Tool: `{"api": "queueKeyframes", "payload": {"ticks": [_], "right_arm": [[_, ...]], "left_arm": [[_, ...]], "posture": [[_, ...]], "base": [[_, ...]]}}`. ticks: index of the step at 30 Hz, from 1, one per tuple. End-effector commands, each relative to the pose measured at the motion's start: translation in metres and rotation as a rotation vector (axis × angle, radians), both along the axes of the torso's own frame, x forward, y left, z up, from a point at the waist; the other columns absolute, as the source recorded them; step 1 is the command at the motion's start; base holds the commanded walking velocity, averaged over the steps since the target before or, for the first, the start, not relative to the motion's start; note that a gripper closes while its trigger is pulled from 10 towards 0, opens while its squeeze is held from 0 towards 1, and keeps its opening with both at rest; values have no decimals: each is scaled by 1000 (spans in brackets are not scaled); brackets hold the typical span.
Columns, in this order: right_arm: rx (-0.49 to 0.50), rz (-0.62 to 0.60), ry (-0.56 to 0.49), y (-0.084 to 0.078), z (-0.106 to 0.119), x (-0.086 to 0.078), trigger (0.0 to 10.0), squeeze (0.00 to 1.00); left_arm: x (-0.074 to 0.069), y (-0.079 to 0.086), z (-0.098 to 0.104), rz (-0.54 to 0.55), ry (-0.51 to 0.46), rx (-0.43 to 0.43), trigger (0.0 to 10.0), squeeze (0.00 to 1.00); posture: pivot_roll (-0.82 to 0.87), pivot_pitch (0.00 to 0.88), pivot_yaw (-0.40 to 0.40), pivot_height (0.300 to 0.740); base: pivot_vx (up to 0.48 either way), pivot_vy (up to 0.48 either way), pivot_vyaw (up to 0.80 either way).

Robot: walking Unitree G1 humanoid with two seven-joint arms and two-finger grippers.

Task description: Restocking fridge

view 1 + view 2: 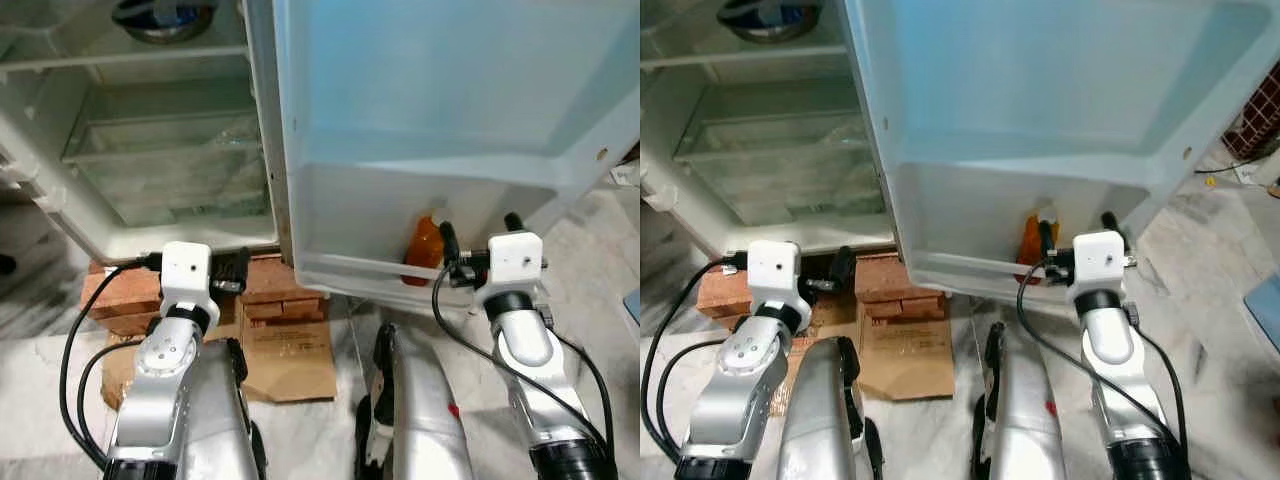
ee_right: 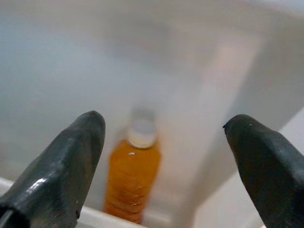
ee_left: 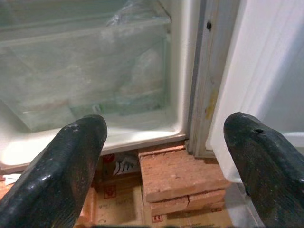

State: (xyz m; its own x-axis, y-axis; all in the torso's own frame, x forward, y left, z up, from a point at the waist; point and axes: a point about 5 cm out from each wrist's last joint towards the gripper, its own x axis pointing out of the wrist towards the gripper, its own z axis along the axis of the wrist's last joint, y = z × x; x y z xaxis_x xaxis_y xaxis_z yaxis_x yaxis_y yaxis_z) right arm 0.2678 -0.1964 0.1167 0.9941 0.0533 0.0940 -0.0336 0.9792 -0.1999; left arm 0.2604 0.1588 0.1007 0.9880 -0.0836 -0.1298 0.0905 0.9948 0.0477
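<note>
An orange bottle [image 2: 131, 173] is standing upright in the fridge door's bottom shelf [image 1: 345, 272], just beyond the right gripper [image 2: 164, 156], whose fingers are spreading wide, empty. The left gripper [image 3: 166, 156], also spread and empty, is pointing at the fridge's clear drawer [image 3: 85, 71], above the bricks [image 1: 270, 290] and cardboard [image 1: 290, 355] lying on the marble floor [image 1: 620, 230].

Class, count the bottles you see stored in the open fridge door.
1. An orange bottle stands upright in the door's bottom shelf, just ahead of the open right claw. Others may be hidden.
</note>
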Motion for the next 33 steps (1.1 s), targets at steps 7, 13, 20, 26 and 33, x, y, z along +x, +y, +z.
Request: {"api": "queueKeyframes", "payload": {"ticks": [7,13,20,26,33], "right_arm": [[83,106,-21,23,13,-4,10000,0],[154,81,87,17,4,-24,10000,0],[150,94,164,9,-3,-59,10000,0],[162,77,174,7,1,-62,10000,0],[195,86,206,13,0,-63,10000,0]], "left_arm": [[7,-15,3,-51,-15,-54,10000,0],[1,-15,1,-63,-4,-52,10000,0],[-3,-14,0,-71,4,-53,10000,0],[-1,-17,0,-91,5,-52,10000,0],[-2,-17,0,-98,6,-44,10000,0]], "posture": [[22,33,7,526],[23,31,2,566],[13,36,6,606],[6,35,14,636],[9,38,15,661]], "base": [[0,0,0],[0,0,0],[0,0,0],[-81,0,0],[-262,0,0]]}}
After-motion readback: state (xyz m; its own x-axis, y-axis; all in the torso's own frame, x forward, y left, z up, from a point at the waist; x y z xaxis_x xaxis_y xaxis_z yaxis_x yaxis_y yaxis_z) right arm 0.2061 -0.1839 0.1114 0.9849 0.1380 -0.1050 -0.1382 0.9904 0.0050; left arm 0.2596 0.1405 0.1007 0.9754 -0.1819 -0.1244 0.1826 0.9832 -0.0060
